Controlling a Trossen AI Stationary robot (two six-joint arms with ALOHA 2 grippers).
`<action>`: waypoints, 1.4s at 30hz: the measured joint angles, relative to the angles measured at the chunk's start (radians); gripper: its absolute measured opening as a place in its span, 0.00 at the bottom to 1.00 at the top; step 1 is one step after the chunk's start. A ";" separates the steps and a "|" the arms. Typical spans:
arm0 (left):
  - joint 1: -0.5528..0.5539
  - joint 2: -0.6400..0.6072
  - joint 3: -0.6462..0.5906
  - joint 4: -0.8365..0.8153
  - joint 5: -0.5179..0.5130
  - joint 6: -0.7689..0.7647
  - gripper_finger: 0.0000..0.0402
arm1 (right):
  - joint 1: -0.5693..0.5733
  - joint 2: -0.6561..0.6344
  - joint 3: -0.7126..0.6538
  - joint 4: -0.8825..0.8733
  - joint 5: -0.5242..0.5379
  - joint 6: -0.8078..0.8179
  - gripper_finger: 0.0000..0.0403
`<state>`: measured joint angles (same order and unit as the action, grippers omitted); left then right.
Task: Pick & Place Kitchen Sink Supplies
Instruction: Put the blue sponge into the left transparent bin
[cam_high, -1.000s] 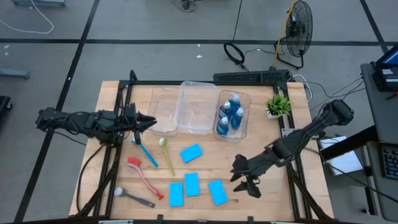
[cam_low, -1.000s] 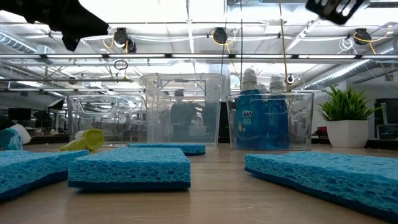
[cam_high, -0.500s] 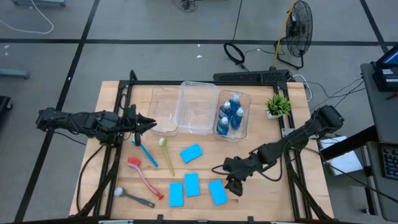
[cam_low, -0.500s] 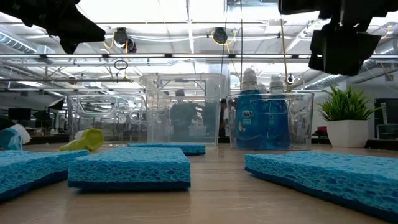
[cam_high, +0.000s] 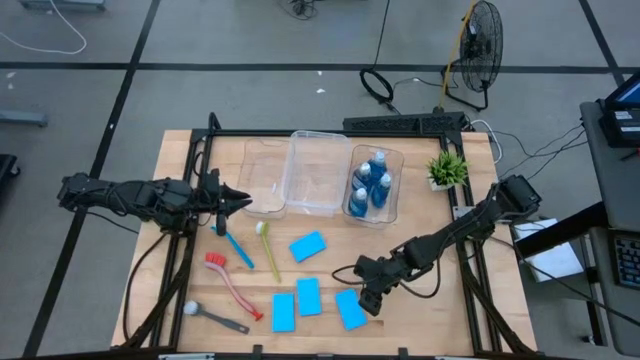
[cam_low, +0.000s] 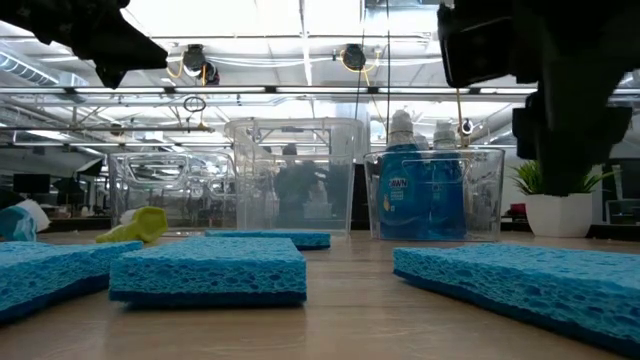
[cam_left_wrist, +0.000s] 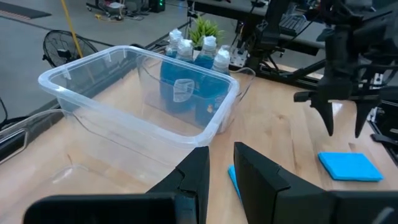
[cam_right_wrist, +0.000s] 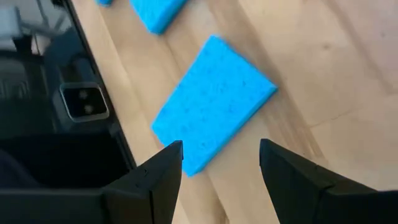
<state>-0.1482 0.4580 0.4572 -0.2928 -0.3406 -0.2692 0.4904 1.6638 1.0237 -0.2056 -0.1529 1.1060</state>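
Observation:
Four blue sponges lie flat near the table's near edge: one (cam_high: 308, 245) mid-table, three in a row (cam_high: 283, 312), (cam_high: 308, 296), (cam_high: 350, 308). My right gripper (cam_high: 363, 296) hovers open just above the rightmost sponge (cam_right_wrist: 211, 102), with its fingers pointing down and touching nothing. Four blue-liquid bottles (cam_high: 372, 185) stand in the right-hand clear bin. The blue (cam_high: 233, 246), yellow-green (cam_high: 268, 250), red (cam_high: 232, 285) and grey-black (cam_high: 216, 318) brushes lie flat on the table's left half. My left gripper (cam_high: 243, 200) waits above the left bin's edge, its fingers (cam_left_wrist: 198, 174) a narrow gap apart.
Three clear bins stand in a row at the far side: a low one (cam_high: 264, 180), a tall one (cam_high: 318, 172), and the one with the bottles (cam_high: 392, 210). A potted plant (cam_high: 447, 168) stands at the far right corner. Bare wood lies right of the sponges.
My right gripper has moved toward the table's left edge and come down, from beside the sponges to just above the rightmost one. The left arm and all the supplies have stayed where they were.

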 joint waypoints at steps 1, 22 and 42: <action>0.000 0.000 0.000 -0.001 0.005 -0.001 0.19 | 0.000 0.000 0.000 0.005 -0.018 -0.013 0.49; 0.000 0.000 0.000 -0.003 0.010 -0.007 0.19 | 0.009 -0.005 0.000 0.090 -0.062 -0.153 0.49; 0.000 0.000 0.000 -0.004 0.029 -0.004 0.19 | 0.009 -0.005 0.193 -0.040 0.024 -0.299 0.49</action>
<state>-0.1486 0.4580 0.4572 -0.2970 -0.3119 -0.2737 0.4995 1.6585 1.2163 -0.2454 -0.1289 0.8072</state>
